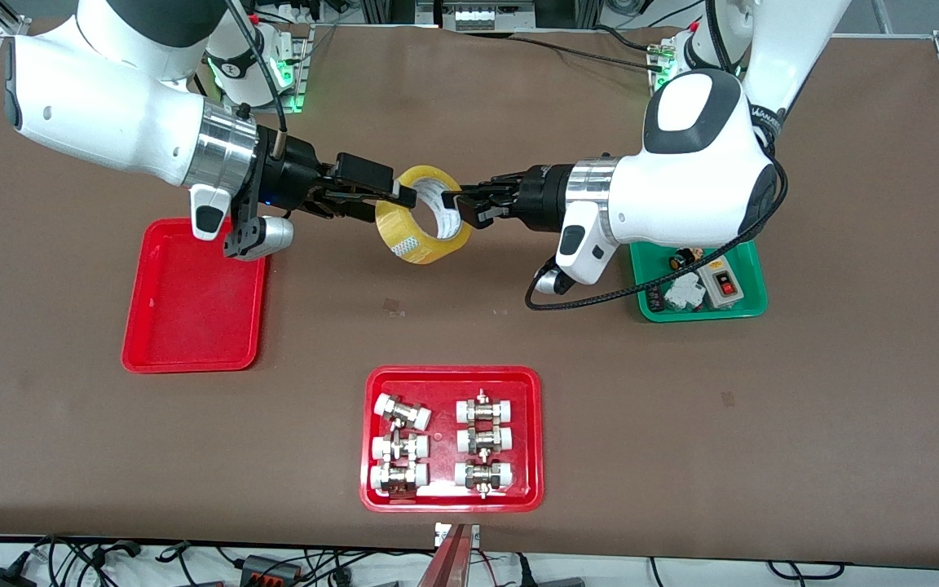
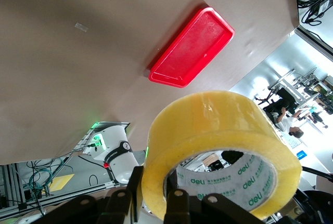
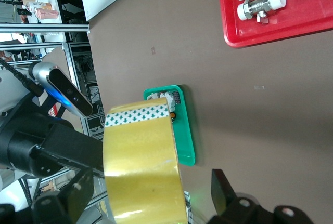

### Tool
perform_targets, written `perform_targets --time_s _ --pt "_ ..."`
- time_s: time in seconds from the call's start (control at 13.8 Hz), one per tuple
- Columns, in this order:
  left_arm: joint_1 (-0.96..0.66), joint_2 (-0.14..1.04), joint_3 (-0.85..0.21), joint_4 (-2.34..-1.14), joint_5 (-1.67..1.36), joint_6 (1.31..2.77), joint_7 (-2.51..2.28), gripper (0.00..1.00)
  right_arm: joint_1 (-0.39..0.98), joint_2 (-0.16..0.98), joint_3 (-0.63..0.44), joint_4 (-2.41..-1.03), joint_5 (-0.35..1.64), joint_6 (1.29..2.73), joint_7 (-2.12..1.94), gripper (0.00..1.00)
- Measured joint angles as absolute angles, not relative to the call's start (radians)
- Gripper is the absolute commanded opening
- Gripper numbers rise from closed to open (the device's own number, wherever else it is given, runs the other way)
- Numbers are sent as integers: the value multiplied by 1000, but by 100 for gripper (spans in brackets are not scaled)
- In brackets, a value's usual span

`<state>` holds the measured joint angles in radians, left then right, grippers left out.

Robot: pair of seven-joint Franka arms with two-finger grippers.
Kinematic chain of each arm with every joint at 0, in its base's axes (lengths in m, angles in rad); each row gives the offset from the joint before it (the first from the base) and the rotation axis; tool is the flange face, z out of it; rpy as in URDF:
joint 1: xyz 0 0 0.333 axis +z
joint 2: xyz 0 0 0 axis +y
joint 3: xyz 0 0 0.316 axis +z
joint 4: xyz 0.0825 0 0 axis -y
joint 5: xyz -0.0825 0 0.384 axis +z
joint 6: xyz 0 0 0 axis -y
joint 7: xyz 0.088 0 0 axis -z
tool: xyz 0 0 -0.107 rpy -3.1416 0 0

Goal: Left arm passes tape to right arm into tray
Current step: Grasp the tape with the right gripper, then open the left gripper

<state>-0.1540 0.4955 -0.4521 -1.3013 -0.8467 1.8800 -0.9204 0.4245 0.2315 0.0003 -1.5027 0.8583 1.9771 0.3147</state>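
Observation:
The tape (image 1: 423, 214), a wide yellowish roll with a white printed core, hangs in the air over the middle of the table. My left gripper (image 1: 460, 202) is shut on its wall, one finger (image 2: 131, 188) outside and one inside the core; the roll (image 2: 223, 146) is large in the left wrist view. My right gripper (image 1: 401, 196) stands open astride the other side of the roll (image 3: 143, 161), with a gap between each finger (image 3: 223, 190) and the tape. The plain red tray (image 1: 192, 318) lies toward the right arm's end of the table, with nothing in it, and also shows in the left wrist view (image 2: 192, 47).
A red tray of white-capped metal fittings (image 1: 453, 379) sits nearer the front camera, at the table's middle. A green tray (image 1: 755, 277) with small electrical parts lies under the left arm's wrist. A black braided cable (image 1: 600, 297) loops from that wrist.

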Motion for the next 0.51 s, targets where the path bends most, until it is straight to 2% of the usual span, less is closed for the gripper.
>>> perform_targets --time_s 0.22,0.51 --pt "-154 496 -452 -1301 -847 1880 -920 0 425 232 0 -1503 858 1978 315 99" --pt "-154 496 -452 -1301 -847 1880 -920 0 425 232 0 -1503 858 1978 314 74"
